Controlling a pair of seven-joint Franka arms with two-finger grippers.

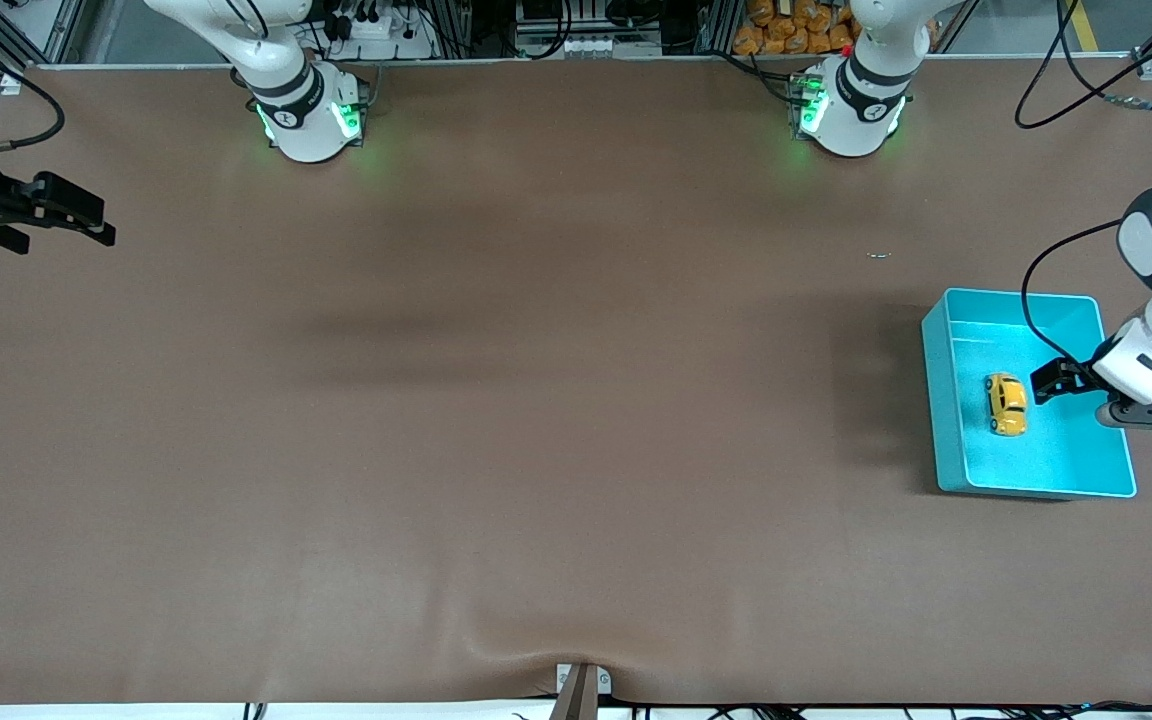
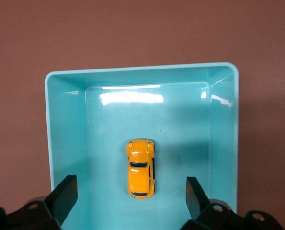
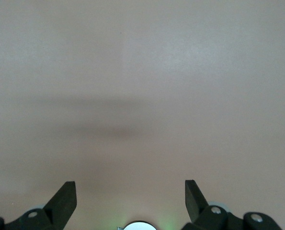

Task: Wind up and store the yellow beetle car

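The car point(image 1: 1006, 404) lies in the bin point(image 1: 946, 400); the wide-open left gripper point(image 1: 1048, 384) should be lifted straight up. The right gripper point(image 1: 71, 215) is kept waiting, wide open.

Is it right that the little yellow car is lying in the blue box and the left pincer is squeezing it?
Not quite. The yellow car does lie in the blue box, but the left pincer is not squeezing it. The left wrist view shows its fingers spread wide on either side of the car, touching nothing.
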